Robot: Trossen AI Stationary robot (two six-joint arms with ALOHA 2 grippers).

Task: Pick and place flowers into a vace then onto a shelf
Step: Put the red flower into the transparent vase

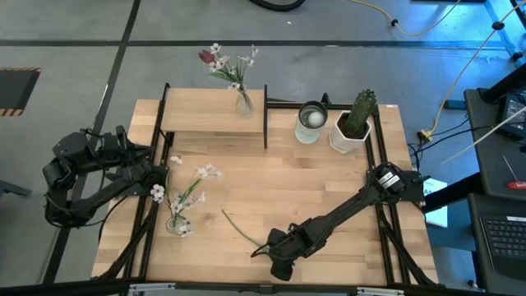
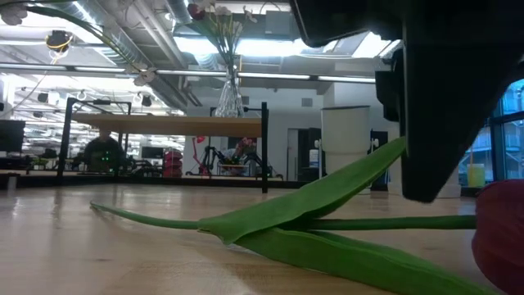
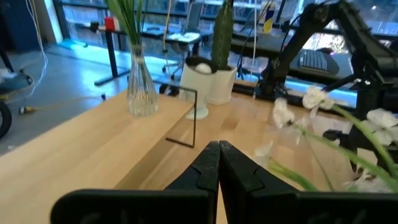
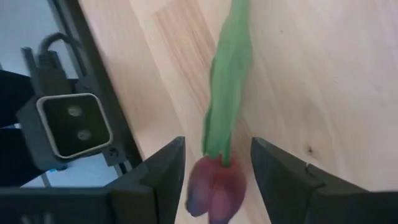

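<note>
A dark red tulip (image 1: 242, 230) lies flat on the tabletop near the near edge, with its head (image 4: 214, 183) toward the right gripper and its green stem and leaves (image 2: 311, 205) stretched out on the wood. My right gripper (image 1: 278, 247) is low over the head, open, one finger on each side of it (image 4: 217, 146) and not touching it. A glass vase of white blossoms (image 1: 179, 220) stands on the table at the left. Another vase with flowers (image 1: 243, 100) stands on the raised shelf (image 1: 205, 117). My left gripper (image 1: 162, 173) waits shut (image 3: 217, 152) by the shelf's left front.
A grey cup (image 1: 311, 122) and a green cactus in a white pot (image 1: 355, 123) stand at the far right, beside the shelf. The shelf's black posts (image 1: 265, 123) rise from the table. The tulip's stem lies on the wood between the vase on the table and the right arm.
</note>
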